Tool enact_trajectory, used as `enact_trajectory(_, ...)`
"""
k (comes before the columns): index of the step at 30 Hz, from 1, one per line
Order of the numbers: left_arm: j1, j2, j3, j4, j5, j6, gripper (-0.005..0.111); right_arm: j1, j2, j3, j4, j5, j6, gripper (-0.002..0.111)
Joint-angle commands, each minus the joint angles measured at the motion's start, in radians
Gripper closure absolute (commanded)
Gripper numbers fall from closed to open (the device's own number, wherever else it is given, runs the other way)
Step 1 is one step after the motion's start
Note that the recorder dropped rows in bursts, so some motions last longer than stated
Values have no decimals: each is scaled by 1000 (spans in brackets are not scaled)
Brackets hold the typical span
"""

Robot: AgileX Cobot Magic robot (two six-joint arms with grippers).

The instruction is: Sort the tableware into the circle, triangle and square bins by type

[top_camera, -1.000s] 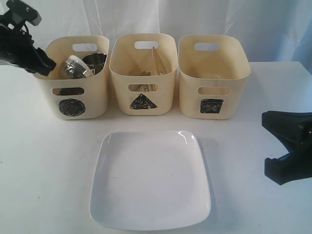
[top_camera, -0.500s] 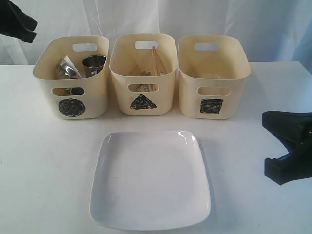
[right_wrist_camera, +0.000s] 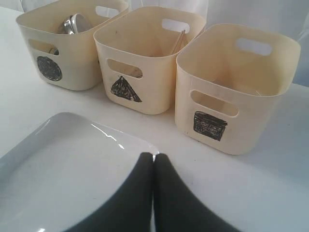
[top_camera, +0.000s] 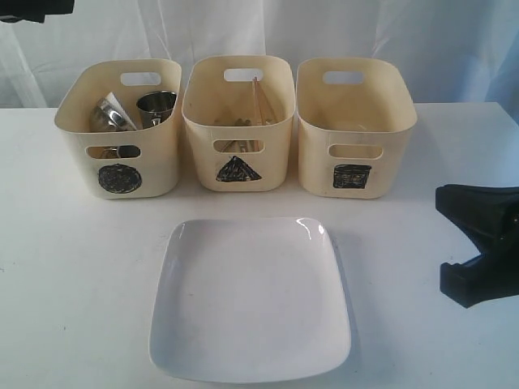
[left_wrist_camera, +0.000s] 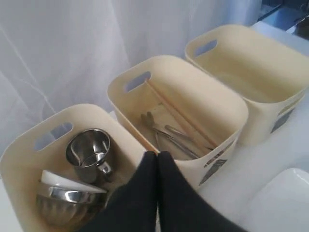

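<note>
The left fingers (left_wrist_camera: 145, 181) and right fingers (right_wrist_camera: 142, 181) are pressed shut, holding nothing; the white square plate (top_camera: 251, 300) lies on the tabletop (top_camera: 81, 267) before three bins (top_camera: 238, 121).

Matte black left gripper (left_wrist_camera: 157, 158), two smooth fingers, broad at the base, tapering to rounded tips, right gripper (right_wrist_camera: 154, 159) of identical black finish and tapered form, right arm (top_camera: 486, 243) with angular forked black housing, left arm (top_camera: 32, 8) black, mostly out of frame

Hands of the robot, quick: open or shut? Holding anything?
Left hand: shut, holding nothing.
Right hand: shut, holding nothing.
</note>
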State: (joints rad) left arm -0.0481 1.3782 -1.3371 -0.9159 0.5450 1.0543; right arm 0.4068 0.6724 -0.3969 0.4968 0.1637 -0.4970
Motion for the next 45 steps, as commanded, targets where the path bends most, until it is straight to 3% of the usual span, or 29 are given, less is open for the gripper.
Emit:
enact_trajectory(1,2,-94,119,-131,-9,103,107,1,-4,4,-1,-1,2,108)
enact_trajectory(5,2,-194,283,-202,-49,164,107,1,-4,4,-1,-1,2,108)
enact_trajectory(8,2,-309,470,-382,-62,304,107,1,-4,4,-1,-1,2,108)
enact_trajectory(12,2,-440,636,-489,-55,388,107,1,-4,4,-1,-1,2,108)
enact_trajectory(16,2,-538,740,-518,6,388,107,1,9,4,2,101,131,108)
enact_trajectory(19,2,-581,819,-518,64,287,107,1,115,0,-1,227,359,108)
enact_trajectory(21,2,-590,866,-517,78,226,107,1,220,-11,-1,232,386,108)
enact_trajectory(31,2,-590,912,-413,104,86,107,1,563,-169,-1,284,349,106)
enact_trajectory(34,2,-590,912,-401,137,77,107,1,626,-215,-1,289,294,93)
enact_trajectory(38,2,-590,912,-399,163,68,107,1,706,-260,-1,285,291,61)
enact_trajectory(40,2,-590,912,-399,167,66,107,1,746,-275,-1,279,291,52)
enact_trajectory(45,2,-590,912,-399,190,62,107,1,857,-294,1,235,293,55)
